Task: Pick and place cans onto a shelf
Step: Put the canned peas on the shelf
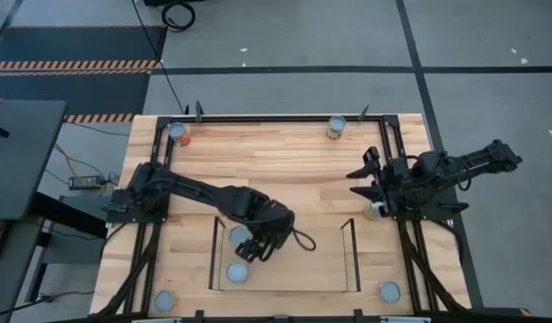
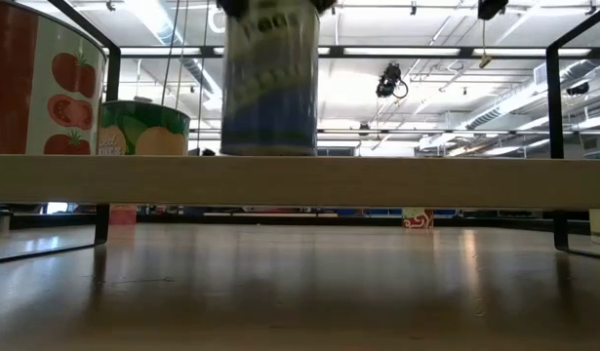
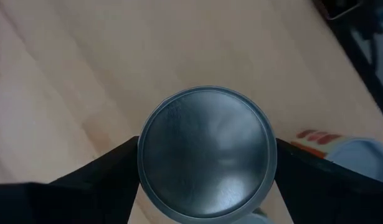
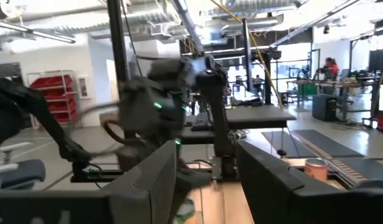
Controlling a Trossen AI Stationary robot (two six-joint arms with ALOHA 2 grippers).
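My left gripper (image 1: 260,247) hovers over the left part of the shelf (image 1: 329,269), shut on a can with a blue label (image 2: 270,88). From above the gripper hides this can; the left wrist view shows its round grey top (image 3: 207,155). Two more cans (image 1: 240,236) (image 1: 236,272) stand on the shelf beside it; the low view shows them as a tomato-label can (image 2: 26,88) and a green-label can (image 2: 143,127). My right gripper (image 1: 358,181) is open and empty at the table's right side, above a can (image 1: 376,210). My left gripper pinches the blue-label can by its side wall just under the top rim (image 3: 141,163), one finger (image 3: 110,174) on each side. The fingers come from above, pointing down. The can is upright with its bottom at the shelf board; I cannot tell whether it rests on it.
Loose cans stand on the table at the far left (image 1: 179,133), far middle (image 1: 336,126), near right (image 1: 389,291) and near left (image 1: 164,301). Dark frame uprights (image 2: 558,127) stand at the shelf's short ends. The shelf's right half is bare wood.
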